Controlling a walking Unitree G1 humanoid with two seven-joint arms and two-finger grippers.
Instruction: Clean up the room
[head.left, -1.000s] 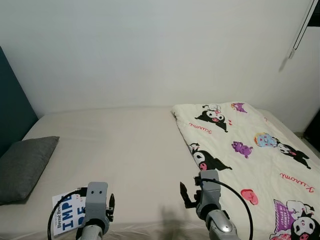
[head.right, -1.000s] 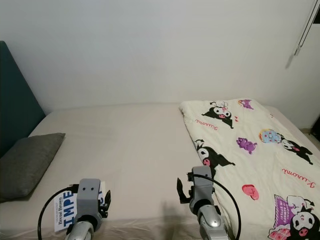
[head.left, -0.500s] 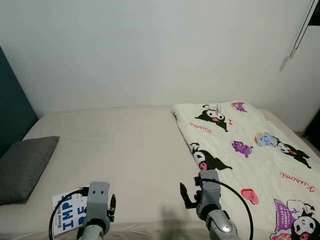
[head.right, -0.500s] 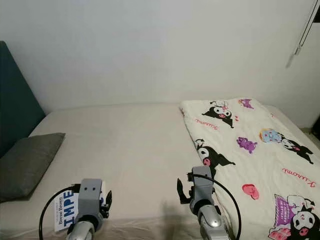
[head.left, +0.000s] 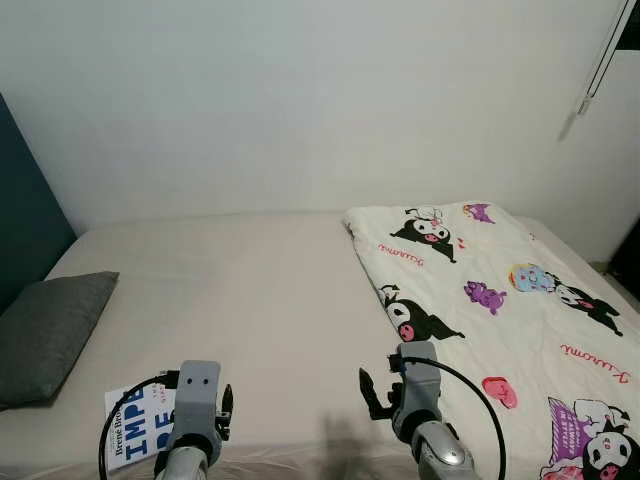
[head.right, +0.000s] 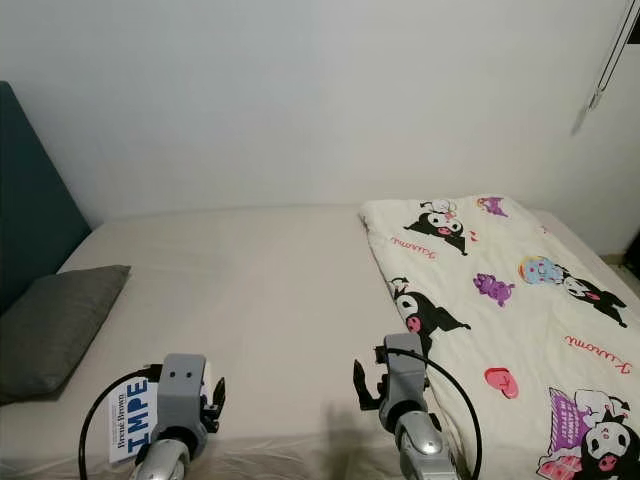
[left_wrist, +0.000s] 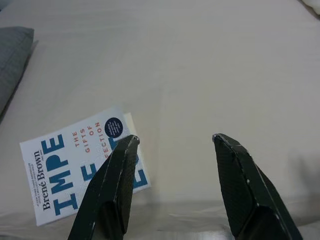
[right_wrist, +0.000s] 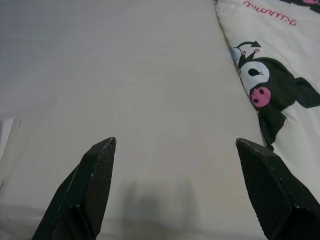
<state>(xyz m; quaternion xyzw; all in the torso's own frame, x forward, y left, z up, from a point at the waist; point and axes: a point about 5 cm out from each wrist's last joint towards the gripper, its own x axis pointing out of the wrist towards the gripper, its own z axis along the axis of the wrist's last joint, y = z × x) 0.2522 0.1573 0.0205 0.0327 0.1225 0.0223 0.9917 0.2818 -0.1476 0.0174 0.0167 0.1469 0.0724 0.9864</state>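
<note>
Both grippers hover well above the near edge of a bed (head.left: 250, 290) covered in a plain beige sheet. On the left, the left gripper (left_wrist: 172, 142) has its two black fingers spread apart and holds nothing; one finger (left_wrist: 117, 175) overlaps the corner of a white paperback book (left_wrist: 75, 170) with blue lettering, which lies flat on the sheet near the bed's front edge, though the finger does not touch the cover. Beside the book, toward the robot's left, a grey pillow (head.left: 45, 330) rests against a dark teal headboard (head.left: 25, 200). On the right, the right gripper (right_wrist: 175, 150) is likewise wide open and empty, poised above bare sheet just beside the edge of a cream blanket (head.left: 490, 300) printed with black-and-pink cartoon characters, which is spread over the right part of the bed. A white wall (head.left: 300, 100) stands behind the bed, and a thin cord (head.left: 600, 60) hangs in the far right corner.
</note>
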